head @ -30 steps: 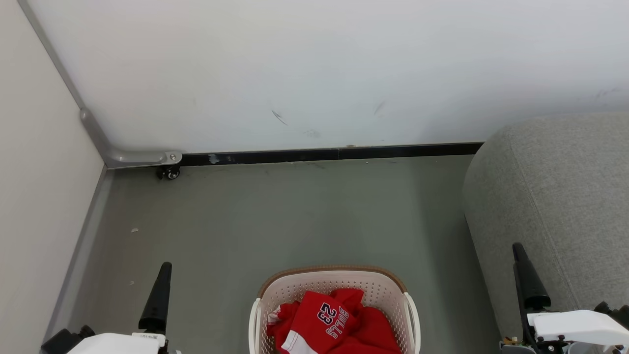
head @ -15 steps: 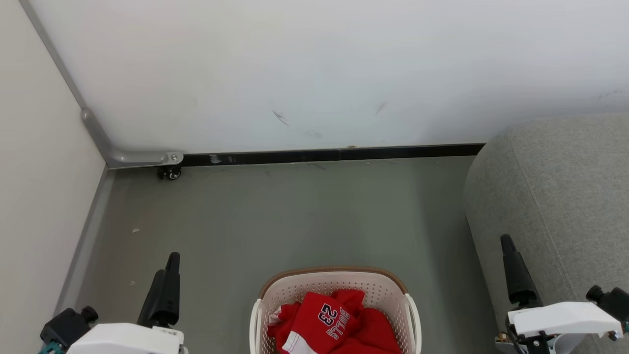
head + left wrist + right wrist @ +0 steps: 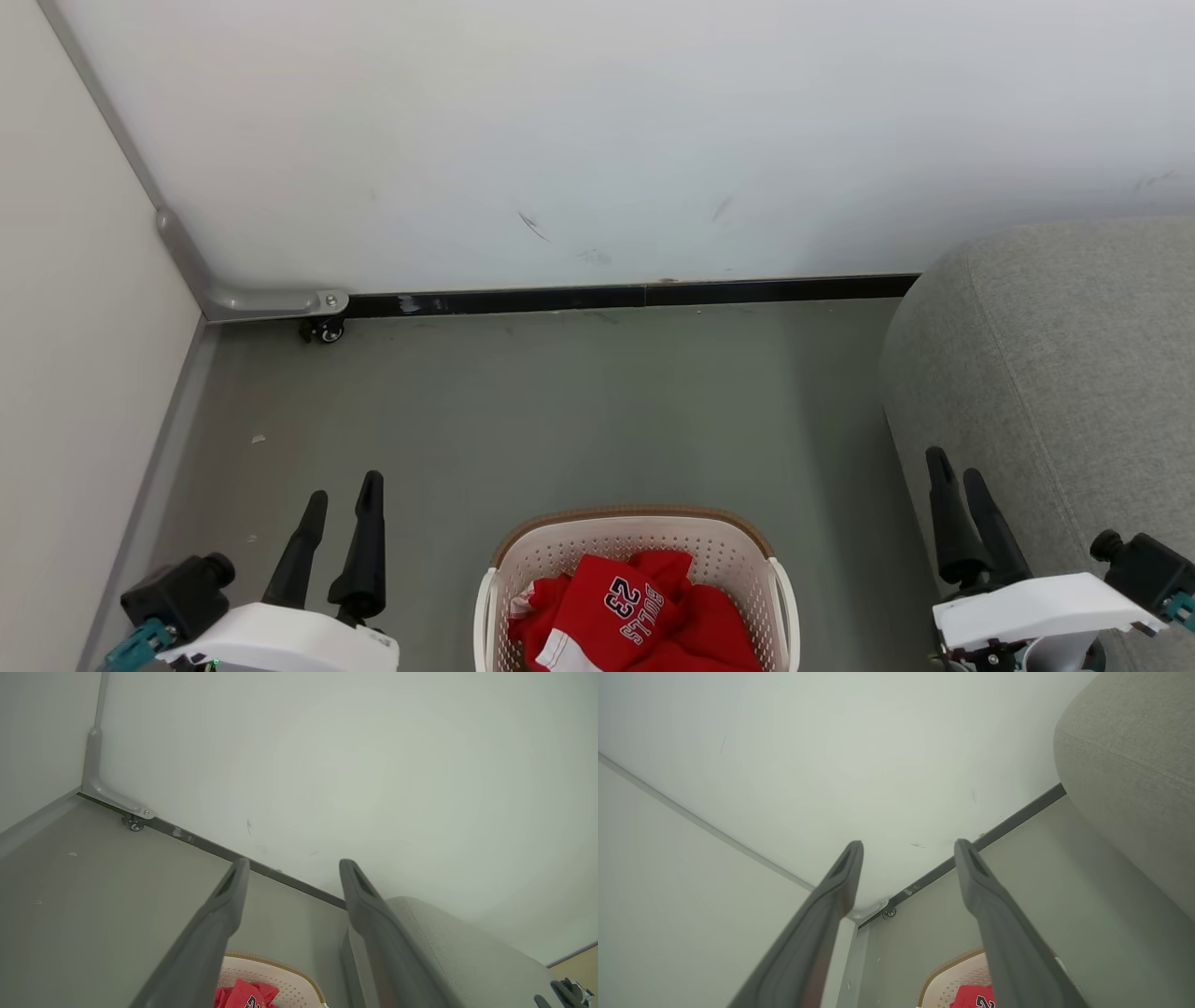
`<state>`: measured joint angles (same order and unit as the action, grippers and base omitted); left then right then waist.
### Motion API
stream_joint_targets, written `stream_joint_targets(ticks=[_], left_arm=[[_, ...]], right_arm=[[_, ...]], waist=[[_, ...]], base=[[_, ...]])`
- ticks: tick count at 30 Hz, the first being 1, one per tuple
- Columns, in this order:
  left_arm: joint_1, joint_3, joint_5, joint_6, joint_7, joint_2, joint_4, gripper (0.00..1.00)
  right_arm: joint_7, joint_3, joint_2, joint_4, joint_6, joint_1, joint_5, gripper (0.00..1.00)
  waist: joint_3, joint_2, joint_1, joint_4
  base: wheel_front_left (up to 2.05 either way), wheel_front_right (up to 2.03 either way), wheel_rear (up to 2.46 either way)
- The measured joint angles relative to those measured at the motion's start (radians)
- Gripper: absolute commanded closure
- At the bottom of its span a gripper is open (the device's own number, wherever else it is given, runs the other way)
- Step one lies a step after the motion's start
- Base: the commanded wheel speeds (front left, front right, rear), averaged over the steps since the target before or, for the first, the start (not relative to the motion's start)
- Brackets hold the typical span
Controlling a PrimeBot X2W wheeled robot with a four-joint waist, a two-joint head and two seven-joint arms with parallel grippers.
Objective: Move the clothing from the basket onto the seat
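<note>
Left claw [image 3: 344, 485] and right claw [image 3: 953, 464] have advanced, both wide, flanking the basket [image 3: 635, 512] of clothing [image 3: 635, 607].

The clothing [image 3: 695, 623] is red, and one piece has dark letters and white trim. The basket [image 3: 724, 553] is cream-white with little holes and a brown rim. The seat [image 3: 1064, 373] is grey. The floor [image 3: 560, 411] is grey-green, the wall [image 3: 597, 140] white.

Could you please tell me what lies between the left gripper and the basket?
In the head view, just bare grey floor lies between the left gripper and the basket; no object sits in that stretch.
</note>
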<state>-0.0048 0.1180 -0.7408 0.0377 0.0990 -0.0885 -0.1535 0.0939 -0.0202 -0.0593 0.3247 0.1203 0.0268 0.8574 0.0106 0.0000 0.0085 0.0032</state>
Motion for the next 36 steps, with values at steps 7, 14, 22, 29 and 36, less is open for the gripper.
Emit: stream_joint_targets(ticks=[7, 14, 22, 29, 36], left_arm=[[0.0, 0.044, 0.156, -0.029, 0.027, -0.011, 0.012, 0.0], [0.0, 0.075, 0.281, -0.053, 0.052, -0.014, 0.018, 0.0], [0.001, 0.104, 0.409, -0.085, 0.079, -0.014, 0.027, 0.0], [0.001, 0.13, 0.529, -0.112, 0.109, -0.015, 0.031, 0.0], [0.005, 0.142, 0.614, -0.135, 0.131, -0.013, 0.025, 0.0]], right_arm=[[0.014, -0.013, 0.001, 0.01, 0.002, 0.014, -0.119, 0.0], [0.031, -0.019, 0.004, 0.019, 0.003, 0.02, -0.23, 0.0], [0.044, -0.024, 0.007, 0.03, 0.003, 0.021, -0.351, 0.0], [0.065, -0.03, 0.008, 0.037, 0.003, 0.041, -0.469, 0.0], [0.077, -0.045, 0.008, 0.042, 0.003, 0.041, -0.57, 0.0]], waist=[[-0.006, 0.0, -0.005, -0.001], [-0.01, 0.0, -0.007, -0.001], [-0.012, 0.0, -0.0076, -0.001], [-0.011, 0.0, -0.0078, -0.002], [-0.007, 0.0, -0.0079, -0.003]], base=[[0.0, 0.0, 0.0], [0.0, 0.0, 0.0], [0.0, 0.0, 0.0], [0.0, 0.0, 0.0], [0.0, 0.0, 0.0]])
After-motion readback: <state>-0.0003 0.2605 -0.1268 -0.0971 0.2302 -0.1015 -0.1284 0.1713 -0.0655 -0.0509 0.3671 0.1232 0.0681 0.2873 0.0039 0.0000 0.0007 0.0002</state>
